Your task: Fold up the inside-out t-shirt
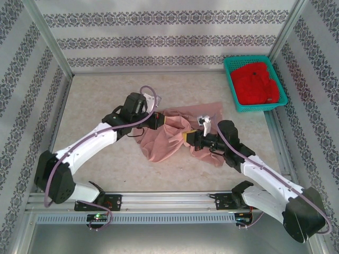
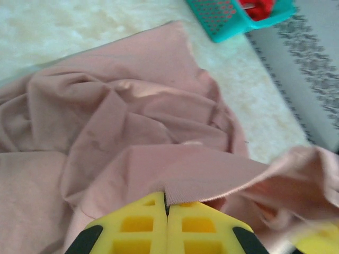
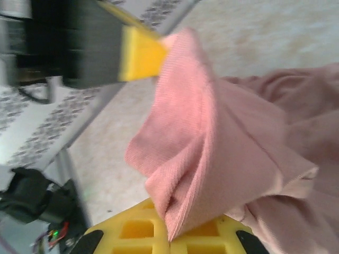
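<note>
Both your left gripper [image 2: 166, 203] and right gripper [image 3: 169, 235] are clamped tight on folds of the dusty salmon-pink cloth t-shirt [image 1: 164, 140], bunched left of the teal plastic basket [image 1: 230, 79]; it looks light and limp and will likely sag, so grip hems

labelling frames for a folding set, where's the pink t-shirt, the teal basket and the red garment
pink t-shirt [image 1: 161, 144], top view, crumpled middle of the cloth
teal basket [image 1: 232, 84], top view, its left wall
red garment [image 1: 257, 84], top view, middle of the heap
</note>
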Controlling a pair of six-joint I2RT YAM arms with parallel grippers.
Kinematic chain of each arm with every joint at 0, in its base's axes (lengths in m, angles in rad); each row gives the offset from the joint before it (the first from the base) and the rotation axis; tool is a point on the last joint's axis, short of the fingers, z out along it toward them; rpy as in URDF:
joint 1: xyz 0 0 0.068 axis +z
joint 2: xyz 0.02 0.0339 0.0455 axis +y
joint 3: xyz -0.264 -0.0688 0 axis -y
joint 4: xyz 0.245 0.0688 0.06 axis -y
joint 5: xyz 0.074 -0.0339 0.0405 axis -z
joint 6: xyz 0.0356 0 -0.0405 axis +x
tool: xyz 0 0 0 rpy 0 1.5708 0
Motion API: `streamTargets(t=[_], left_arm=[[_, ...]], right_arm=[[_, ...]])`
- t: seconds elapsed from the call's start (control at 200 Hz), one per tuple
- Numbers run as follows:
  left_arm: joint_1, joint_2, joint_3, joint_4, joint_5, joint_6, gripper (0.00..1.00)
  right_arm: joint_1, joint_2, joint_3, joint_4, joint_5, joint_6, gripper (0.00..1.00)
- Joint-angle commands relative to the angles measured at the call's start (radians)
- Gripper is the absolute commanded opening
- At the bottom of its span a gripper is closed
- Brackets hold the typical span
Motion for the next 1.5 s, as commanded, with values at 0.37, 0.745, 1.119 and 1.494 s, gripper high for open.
streamTargets(t=[0.37, 0.745, 1.119, 1.494], left_arm=[[0.008, -0.144, -0.059, -0.005, 0.164, -0.004, 0.00], [0.008, -0.130, -0.036, -0.039, 0.161, 0.013, 0.00], [0.008, -0.139, -0.058, -0.157, -0.152, 0.088, 0.00], [0.004, -0.115, -0.144, -0.130, -0.305, 0.069, 0.20]], right_arm=[[0.249, -0.110, 0.111, -0.303, 0.391, -0.233, 0.51], [0.353, 0.165, 0.309, -0.259, 0.426, -0.344, 0.57], [0.280, 0.159, 0.368, -0.336, 0.443, -0.199, 0.00], [0.246, 0.192, 0.389, -0.141, 0.174, 0.025, 0.00]])
